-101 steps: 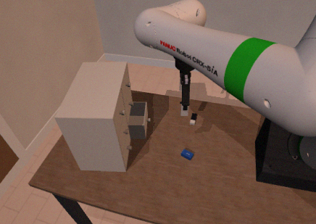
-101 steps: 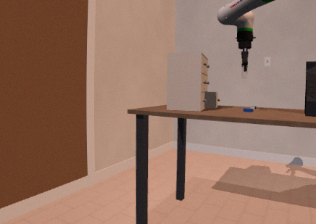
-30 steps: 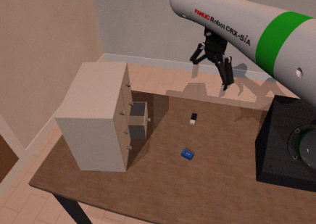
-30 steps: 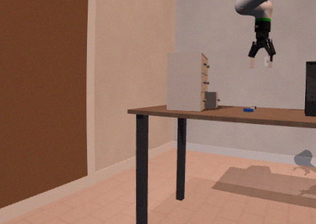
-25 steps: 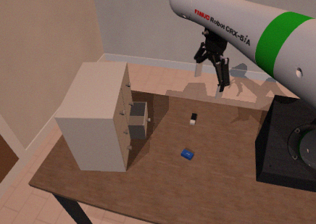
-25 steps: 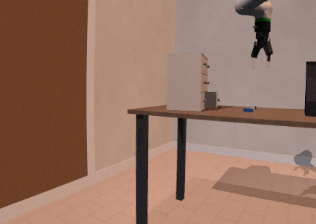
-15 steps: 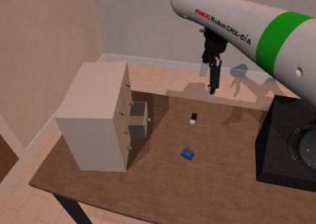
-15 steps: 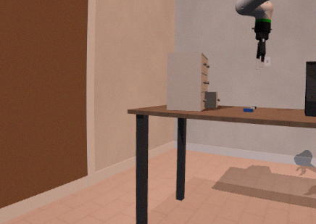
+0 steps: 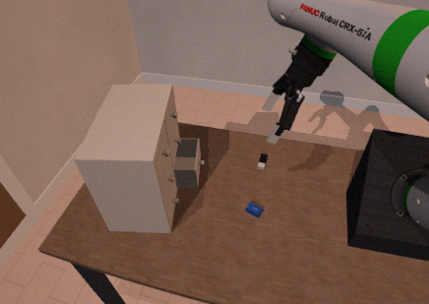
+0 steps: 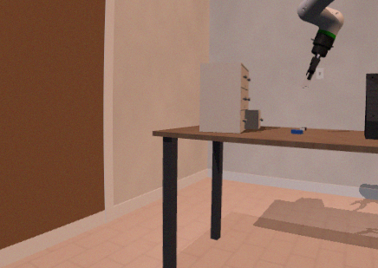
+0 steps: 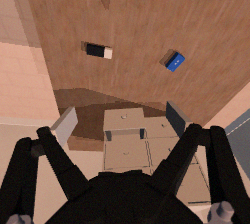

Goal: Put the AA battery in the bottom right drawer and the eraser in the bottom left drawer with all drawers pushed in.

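The eraser, black with a white end, lies on the wooden table right of the chest; it also shows in the wrist view [image 11: 98,50]. The small blue box [image 9: 255,209] lies nearer the table's front and shows in the wrist view [image 11: 174,61] and the exterior view [image 10: 297,130]. The small chest [image 9: 125,156] stands at the table's left. One bottom-row drawer [image 9: 189,162] is pulled partly out, and it shows in the wrist view [image 11: 123,122]. My gripper [image 9: 273,119] is open and empty. It hangs high above the table's far edge, beyond the eraser, and is visible in the exterior view [image 10: 311,74].
The black robot base [image 9: 389,196] fills the table's right side. The chest's other drawers look pushed in. The table's far edge lies just below the gripper, and the wall stands behind it.
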Motion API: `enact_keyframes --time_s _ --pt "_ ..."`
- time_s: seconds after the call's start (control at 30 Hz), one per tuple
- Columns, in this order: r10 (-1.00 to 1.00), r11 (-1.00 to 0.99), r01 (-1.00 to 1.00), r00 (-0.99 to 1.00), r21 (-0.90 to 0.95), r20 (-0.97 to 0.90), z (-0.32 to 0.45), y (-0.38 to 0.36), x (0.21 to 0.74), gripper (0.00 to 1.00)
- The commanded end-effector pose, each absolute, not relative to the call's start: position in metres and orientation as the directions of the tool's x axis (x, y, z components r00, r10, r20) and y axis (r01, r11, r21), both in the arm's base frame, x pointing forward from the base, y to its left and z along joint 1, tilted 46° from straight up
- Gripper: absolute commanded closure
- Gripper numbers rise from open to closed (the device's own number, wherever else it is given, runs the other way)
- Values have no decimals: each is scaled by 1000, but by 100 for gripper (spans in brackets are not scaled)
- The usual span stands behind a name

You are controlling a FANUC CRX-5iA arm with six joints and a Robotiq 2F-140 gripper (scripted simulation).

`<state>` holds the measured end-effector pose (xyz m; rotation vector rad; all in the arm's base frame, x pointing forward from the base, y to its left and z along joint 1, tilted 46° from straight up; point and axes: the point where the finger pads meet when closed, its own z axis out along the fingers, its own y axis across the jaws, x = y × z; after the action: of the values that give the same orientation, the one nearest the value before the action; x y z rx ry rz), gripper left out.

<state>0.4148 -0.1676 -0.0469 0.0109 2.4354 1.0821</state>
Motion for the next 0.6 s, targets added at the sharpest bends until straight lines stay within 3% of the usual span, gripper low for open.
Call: enact_keyframes --time_s 0.0,0.57 --pt "281 688 -184 -825 702 -491 -53 -158 426 0" --pt "529 688 -184 -535 702 -659 -71 -130 462 0"
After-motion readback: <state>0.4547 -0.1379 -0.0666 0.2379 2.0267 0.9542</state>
